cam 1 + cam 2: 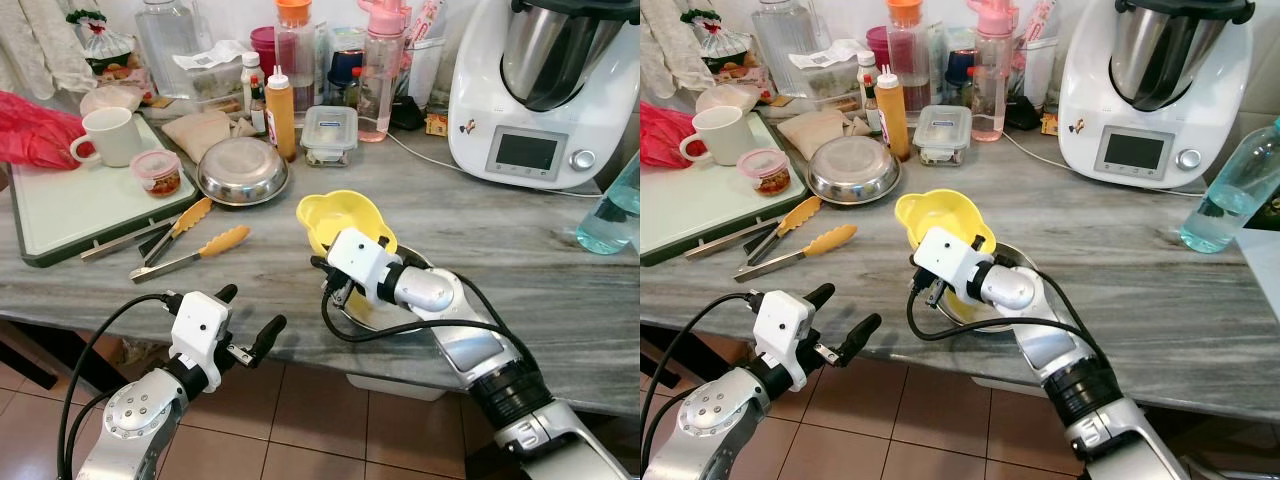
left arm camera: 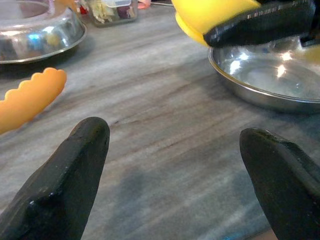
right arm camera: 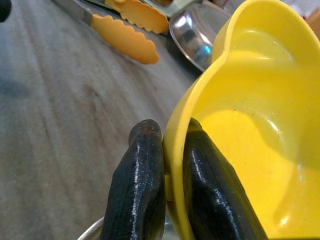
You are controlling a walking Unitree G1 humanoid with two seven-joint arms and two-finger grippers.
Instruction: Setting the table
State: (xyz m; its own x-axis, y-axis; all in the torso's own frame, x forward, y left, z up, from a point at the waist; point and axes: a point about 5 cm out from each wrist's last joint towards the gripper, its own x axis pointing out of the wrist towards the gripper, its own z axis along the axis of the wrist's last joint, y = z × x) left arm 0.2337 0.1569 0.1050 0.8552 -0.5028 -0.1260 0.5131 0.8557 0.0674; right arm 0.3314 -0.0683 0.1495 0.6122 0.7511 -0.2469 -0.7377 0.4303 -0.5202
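Left eye view: at the far left of the grey marble desk (image 1: 520, 250) a white mug (image 1: 108, 135) stands on a green-edged tray (image 1: 60, 215), with orange-tipped tongs (image 1: 185, 245) lying just beside it. The left pincer (image 1: 252, 312) hovers at the desk's near edge, its fingers spread apart and holding nothing. Further right, the right pincer (image 3: 172, 185) is clamped on the rim of a yellow bowl (image 1: 343, 218), one finger inside and one outside, holding it tilted above a steel dish (image 2: 267, 75).

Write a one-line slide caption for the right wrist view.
Right gripper pinches the yellow bowl's rim above a steel bowl, with orange-tipped tongs lying on the grey counter.
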